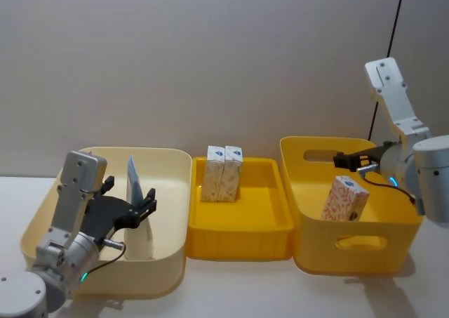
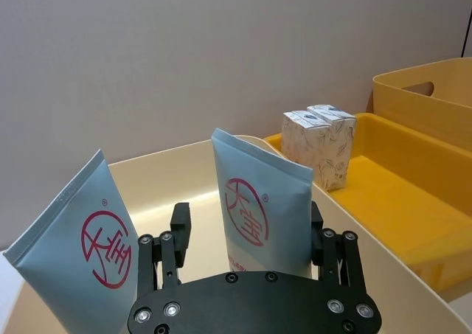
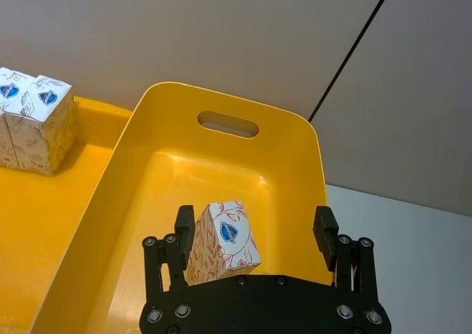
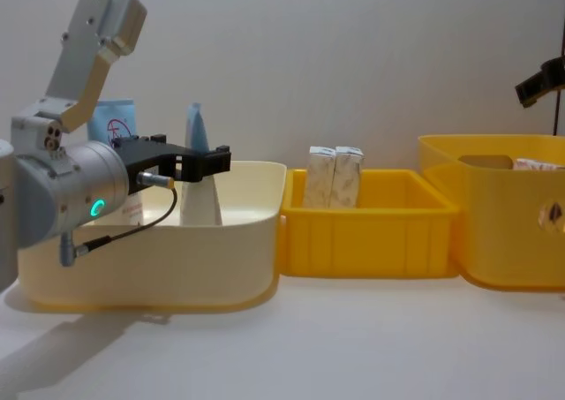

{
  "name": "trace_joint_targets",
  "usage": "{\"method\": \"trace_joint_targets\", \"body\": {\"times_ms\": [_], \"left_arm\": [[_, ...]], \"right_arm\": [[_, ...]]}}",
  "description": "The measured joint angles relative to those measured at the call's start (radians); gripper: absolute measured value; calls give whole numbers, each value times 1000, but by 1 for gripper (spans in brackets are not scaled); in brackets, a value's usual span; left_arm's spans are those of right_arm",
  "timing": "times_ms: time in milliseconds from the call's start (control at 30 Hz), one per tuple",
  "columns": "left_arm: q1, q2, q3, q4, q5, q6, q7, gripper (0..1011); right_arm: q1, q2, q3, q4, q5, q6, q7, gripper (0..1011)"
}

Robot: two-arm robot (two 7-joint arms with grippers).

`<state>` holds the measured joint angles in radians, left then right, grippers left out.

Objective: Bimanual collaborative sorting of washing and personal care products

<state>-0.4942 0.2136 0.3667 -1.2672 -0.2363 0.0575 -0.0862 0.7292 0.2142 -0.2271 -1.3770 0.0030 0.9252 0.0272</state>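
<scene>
Jaws apart, my left gripper [image 1: 130, 197] straddles the upright tube [image 2: 258, 194] in the cream bin [image 1: 168, 191], soft and light I reckon, best pinched mid-body; right gripper [image 3: 254, 220], also spread, hangs over the yellow bin [image 3: 221, 98] and its carton [image 3: 221, 242].

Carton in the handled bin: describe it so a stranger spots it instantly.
Find the deep yellow bin with handle cutouts on the robot's right, under the right gripper. Inside leans one white carton with reddish print, alone and tilted; the middle tray's pair stands upright.
</scene>
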Motion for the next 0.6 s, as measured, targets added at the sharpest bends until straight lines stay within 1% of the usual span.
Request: {"method": "trace_joint_targets", "body": {"times_ms": [33, 100, 200, 233, 300, 367, 433, 500, 533, 567, 600], "left_arm": [[-2, -1, -1, 4, -1, -1, -1, 914], [-3, -3, -1, 7, -1, -2, -3, 885], [-6, -5, -2, 12, -2, -3, -5, 795], [-7, -6, -3, 14, -3, -3, -6, 739], [-8, -7, -3, 17, -3, -4, -7, 702], [-9, -7, -4, 19, -3, -4, -8, 621], [-10, -8, -4, 21, -3, -4, -9, 561], [-10, -9, -4, 22, -4, -5, -9, 522], [-11, -9, -4, 23, -4, -5, -9, 459], [-11, -9, -4, 23, -4, -5, -10, 444], [-11, -10, -4, 24, -4, -5, -10, 384]], "right_arm": [[0, 0, 0, 0, 0, 0, 0, 1001], [0, 0, 0, 0, 0, 0, 0, 1001], [0, 0, 0, 0, 0, 0, 0, 1001], [0, 0, 0, 0, 0, 0, 0, 1001], [0, 0, 0, 0, 0, 0, 0, 1001], [0, 0, 0, 0, 0, 0, 0, 1001], [0, 0, 0, 0, 0, 0, 0, 1001], [0, 0, 0, 0, 0, 0, 0, 1001], [0, 0, 0, 0, 0, 0, 0, 1001], [0, 0, 0, 0, 0, 0, 0, 1001], [0, 0, 0, 0, 0, 0, 0, 1001]]}}
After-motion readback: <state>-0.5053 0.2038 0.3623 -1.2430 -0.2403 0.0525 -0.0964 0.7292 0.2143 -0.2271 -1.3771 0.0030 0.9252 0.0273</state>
